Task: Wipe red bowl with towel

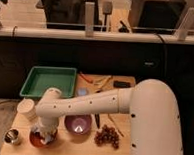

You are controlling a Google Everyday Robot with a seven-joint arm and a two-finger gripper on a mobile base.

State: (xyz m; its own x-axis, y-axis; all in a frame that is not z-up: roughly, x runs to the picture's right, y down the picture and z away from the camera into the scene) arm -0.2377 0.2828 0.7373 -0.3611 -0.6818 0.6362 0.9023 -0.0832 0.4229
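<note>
The red bowl (37, 139) sits at the front left of the wooden table (80, 148). A pale towel (47, 135) lies bunched inside it. My white arm reaches from the right across the table and bends down over the bowl. My gripper (45, 133) is down in the bowl at the towel, mostly hidden by the arm's wrist.
A green tray (48, 81) stands at the back left. A white cup (26, 109) and a small metal cup (12, 136) stand left of the bowl. A purple bowl (77, 124) and a bunch of grapes (107, 136) lie to the right. Utensils lie at the back.
</note>
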